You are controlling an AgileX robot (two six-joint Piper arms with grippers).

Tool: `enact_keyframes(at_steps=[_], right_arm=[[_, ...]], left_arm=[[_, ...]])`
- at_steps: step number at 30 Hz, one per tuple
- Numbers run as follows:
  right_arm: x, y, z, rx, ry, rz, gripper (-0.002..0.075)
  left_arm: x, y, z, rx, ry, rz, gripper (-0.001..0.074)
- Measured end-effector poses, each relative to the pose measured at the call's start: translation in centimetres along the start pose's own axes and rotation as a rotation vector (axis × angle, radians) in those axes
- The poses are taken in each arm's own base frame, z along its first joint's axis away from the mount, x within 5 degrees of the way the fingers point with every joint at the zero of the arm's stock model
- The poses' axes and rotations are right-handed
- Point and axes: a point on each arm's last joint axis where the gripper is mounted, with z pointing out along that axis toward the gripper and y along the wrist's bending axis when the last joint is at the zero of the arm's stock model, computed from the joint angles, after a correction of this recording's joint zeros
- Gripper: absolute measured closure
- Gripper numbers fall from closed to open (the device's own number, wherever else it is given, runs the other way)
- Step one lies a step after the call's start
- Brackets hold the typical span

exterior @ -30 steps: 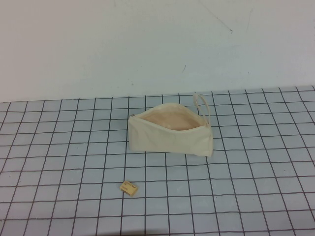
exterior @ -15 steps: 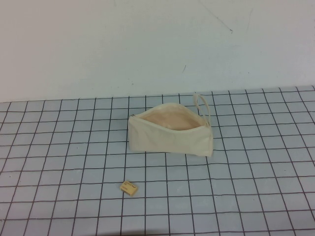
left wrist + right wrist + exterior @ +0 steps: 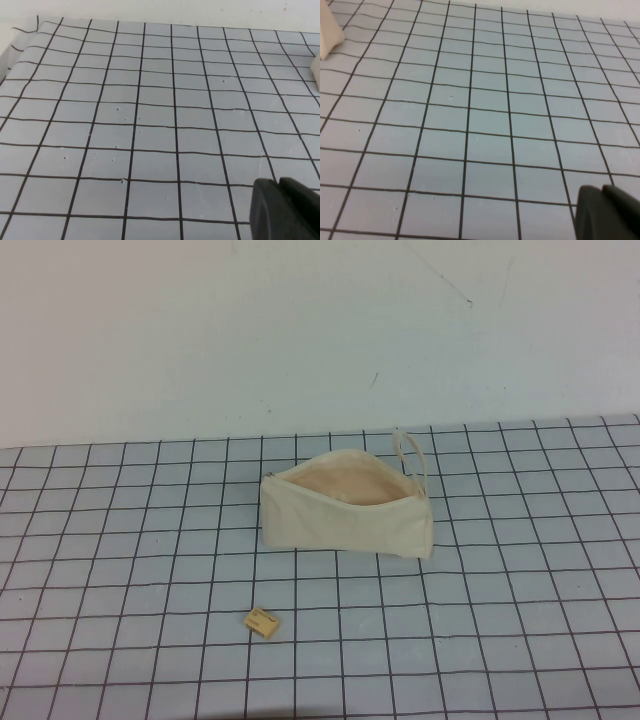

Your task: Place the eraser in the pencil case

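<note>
The eraser [image 3: 262, 622] is a tiny tan-yellow block lying flat on the gridded mat, near the front and left of centre. The pencil case [image 3: 345, 515] is a cream-white pouch standing behind it with its mouth open, showing peach lining [image 3: 345, 486] and a loop strap [image 3: 410, 455] at its right end. Neither arm shows in the high view. My left gripper [image 3: 278, 182] hangs over bare mat, shut and empty; a corner of the pouch [image 3: 316, 70] shows at that view's edge. My right gripper [image 3: 602, 189] is also shut and empty over bare mat, with a pouch corner [image 3: 327, 30] in its view.
A grey-blue mat with a black grid [image 3: 500, 620] covers the table. A plain white wall [image 3: 300, 330] rises behind it. The mat's edge [image 3: 15, 45] shows in the left wrist view.
</note>
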Motion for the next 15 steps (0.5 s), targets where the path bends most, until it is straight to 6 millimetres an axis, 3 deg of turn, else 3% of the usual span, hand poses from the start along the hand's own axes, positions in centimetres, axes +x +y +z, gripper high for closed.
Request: enact_keyframes(at_steps=[9, 15], right_arm=[[0.0, 0.0, 0.0, 0.0, 0.0, 0.0, 0.0727], [0.0, 0.0, 0.0, 0.0, 0.0, 0.0, 0.0727]], left_arm=[[-0.6, -0.1, 0.0, 0.008, -0.08, 0.0, 0.0736], [-4.8, -0.5, -1.4, 0.061, -0.572, 0.0, 0.0736]])
